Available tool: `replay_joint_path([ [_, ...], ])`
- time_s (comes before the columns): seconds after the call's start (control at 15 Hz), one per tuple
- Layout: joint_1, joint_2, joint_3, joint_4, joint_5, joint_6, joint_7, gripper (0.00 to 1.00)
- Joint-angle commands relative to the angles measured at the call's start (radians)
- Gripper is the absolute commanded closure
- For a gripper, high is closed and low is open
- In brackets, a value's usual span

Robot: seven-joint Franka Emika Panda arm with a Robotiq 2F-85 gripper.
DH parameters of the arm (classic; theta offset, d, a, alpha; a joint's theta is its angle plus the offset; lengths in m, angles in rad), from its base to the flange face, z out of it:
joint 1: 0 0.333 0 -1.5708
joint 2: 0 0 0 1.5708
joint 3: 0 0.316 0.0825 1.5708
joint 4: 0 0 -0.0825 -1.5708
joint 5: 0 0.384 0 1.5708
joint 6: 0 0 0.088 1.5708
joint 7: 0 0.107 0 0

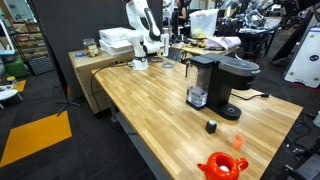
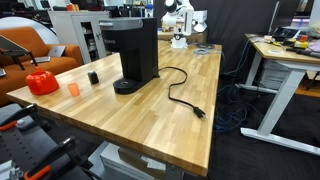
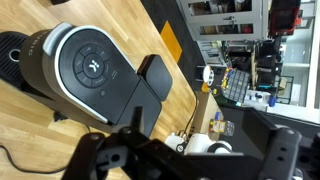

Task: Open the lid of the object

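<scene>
The black coffee maker (image 1: 222,82) stands on the wooden table (image 1: 150,95), and it shows in both exterior views (image 2: 135,52). Its domed black lid (image 3: 88,68) is down and fills the upper left of the wrist view. The small flat tank cover (image 3: 155,78) lies beside it. My gripper (image 3: 190,160) shows as dark blurred fingers along the bottom of the wrist view, spread wide with nothing between them. It does not touch the lid. My white arm (image 1: 143,28) stands at the table's far end.
A small black cylinder (image 1: 211,126), a small orange cup (image 1: 238,141) and a red-orange item (image 1: 222,165) lie near the coffee maker. Its black power cord (image 2: 182,97) trails across the table. Desks, boxes and equipment stand behind the arm.
</scene>
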Motion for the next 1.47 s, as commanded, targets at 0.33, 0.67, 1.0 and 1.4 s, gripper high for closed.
replay_joint_path([
  [0.33,-0.034,0.005,0.033,0.004,0.005,-0.004,0.004,0.00],
  [0.67,-0.039,-0.006,0.087,-0.007,0.019,0.135,0.177,0.00],
  [1.0,-0.030,-0.027,0.148,-0.043,0.035,0.252,0.362,0.00],
  [1.4,-0.022,-0.018,0.154,-0.043,0.010,0.296,0.389,0.00],
])
